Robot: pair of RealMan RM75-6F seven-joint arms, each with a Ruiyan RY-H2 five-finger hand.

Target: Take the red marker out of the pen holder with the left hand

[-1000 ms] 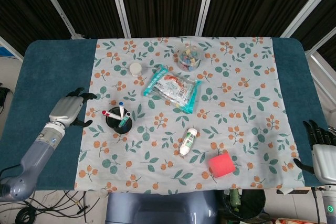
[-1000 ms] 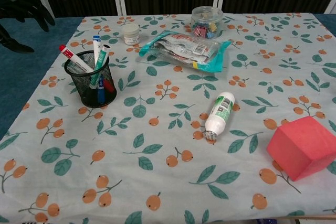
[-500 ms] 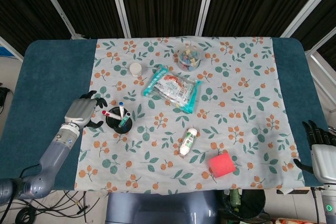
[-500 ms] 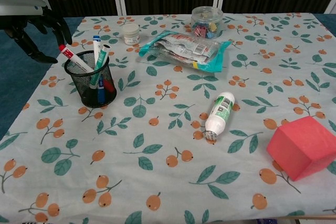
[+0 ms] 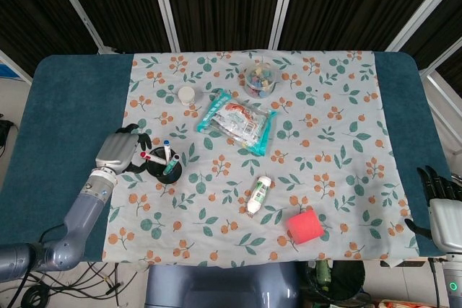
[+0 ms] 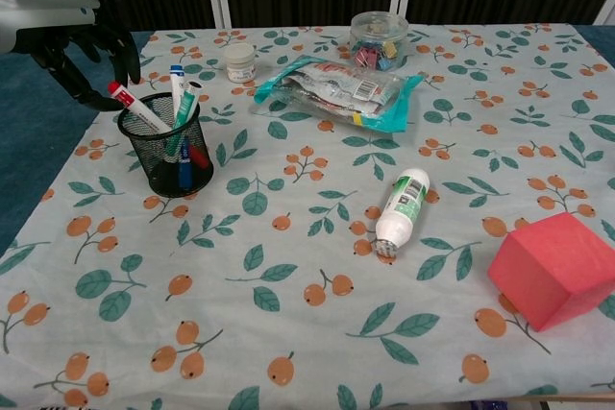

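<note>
Left robot hand [image 6: 72, 40], fingers spread, empty, hovers beside red marker [image 6: 137, 108] in pen holder [image 6: 168, 156].

The left arm [image 5: 72, 214] rises from the lower left corner of the head view toward centre left. The left hand [image 5: 119, 151] sits at centre left, back upward, its dark fingers [image 6: 110, 45] spread and curled downward, holding nothing. The right hand [image 5: 442, 203] sits at the lower right edge, fingers apart and pointing up-frame, empty.
</note>
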